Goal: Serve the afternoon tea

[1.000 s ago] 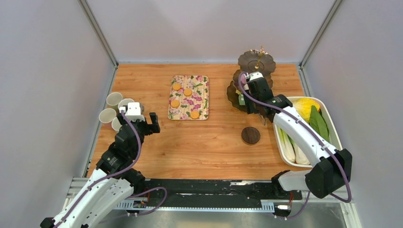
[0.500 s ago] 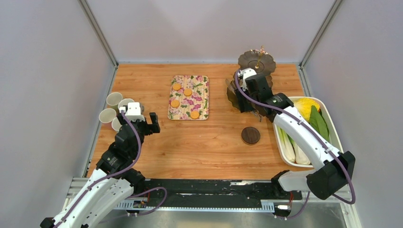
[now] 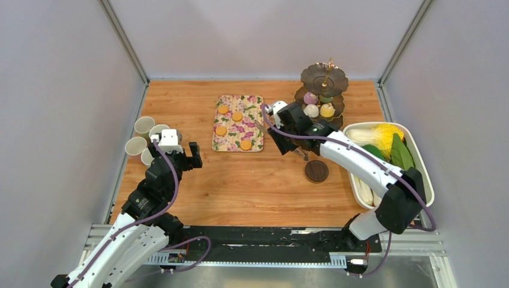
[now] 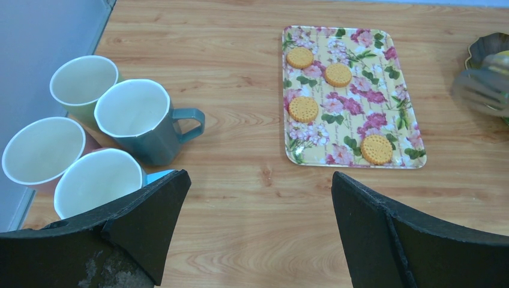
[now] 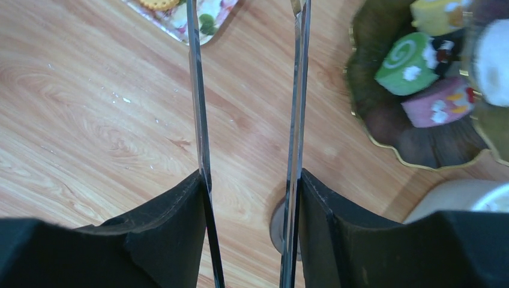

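Afternoon tea, spread over the wooden table (image 3: 240,180).

- White tub (image 3: 357,125) of vegetables at the right edge; not part of the service.
- Three-tier stand (image 3: 312,78) at the far right, just beyond the tub. Its top tier looks bare.
- Floral tray (image 3: 230,144) at far centre, well apart from the stand.
- Four mugs (image 4: 129,111) clustered at the left edge, upright and touching.
- Left gripper (image 4: 258,180) hovers near the mugs with its jaws spread wide and nothing between them.
- Right gripper (image 5: 251,174) is between tray and stand. Its fingers are clamped on a pair of thin metal tongs (image 5: 299,72). The blades stand apart and empty, pointing at the tray's right side.
- One coaster (image 3: 316,171) on the near side of the stand, just left of the tub.
- Cakes on the stand: purple (image 3: 310,98), white (image 3: 311,110) and yellow (image 3: 327,110), with a green roll (image 5: 403,71) on the lowest tier.
- Four flat orange cakes (image 4: 303,109) are on the tray.

Step in hand (judgement): fetch an orange cake with the tongs.
- Take the near-right one first, since it is closest.
- Straddle it with both blades and keep the tips low at the tray surface, because the cake is thin.
- Pinch at the rim and squeeze lightly; it looks crumbly.
- Lift clear of the tray lip before moving it to the right.
- On the approach to the stand, keep away from its gold rod and scalloped edges.
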`<action>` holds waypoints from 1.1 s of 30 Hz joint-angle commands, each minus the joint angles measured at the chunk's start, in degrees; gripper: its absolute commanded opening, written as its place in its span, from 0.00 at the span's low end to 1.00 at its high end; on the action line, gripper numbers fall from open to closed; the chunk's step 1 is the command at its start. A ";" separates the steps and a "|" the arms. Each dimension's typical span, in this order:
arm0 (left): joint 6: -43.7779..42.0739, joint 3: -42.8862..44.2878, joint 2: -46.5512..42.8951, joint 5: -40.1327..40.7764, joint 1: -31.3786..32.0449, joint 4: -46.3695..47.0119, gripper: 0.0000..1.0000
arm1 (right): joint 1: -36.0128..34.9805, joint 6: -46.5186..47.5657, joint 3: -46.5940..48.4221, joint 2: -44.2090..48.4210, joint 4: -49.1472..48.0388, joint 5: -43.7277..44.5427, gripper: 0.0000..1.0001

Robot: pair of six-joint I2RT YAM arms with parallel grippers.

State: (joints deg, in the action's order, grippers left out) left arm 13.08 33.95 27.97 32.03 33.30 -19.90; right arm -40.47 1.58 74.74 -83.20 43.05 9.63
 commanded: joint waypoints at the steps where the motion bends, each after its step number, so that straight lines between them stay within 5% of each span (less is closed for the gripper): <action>1: -0.86 0.05 -0.02 0.33 0.08 1.27 1.00 | -3.01 -1.23 1.73 -5.04 -3.47 -0.51 0.54; 15: -0.91 0.00 -0.57 0.57 0.09 1.29 1.00 | -9.22 -5.88 6.95 -20.28 -4.85 2.00 0.54; 25: -1.03 -0.08 -0.70 0.74 0.11 1.42 1.00 | -9.94 -5.57 7.30 -21.72 -2.85 6.25 0.54; 33: -1.04 -0.03 -0.74 0.82 0.07 1.38 1.00 | -9.75 -5.45 7.78 -22.10 -0.20 8.30 0.43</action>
State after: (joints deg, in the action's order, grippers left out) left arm 13.08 33.95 27.68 32.23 33.30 -19.90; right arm -50.22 -3.18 80.09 -105.03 41.98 15.68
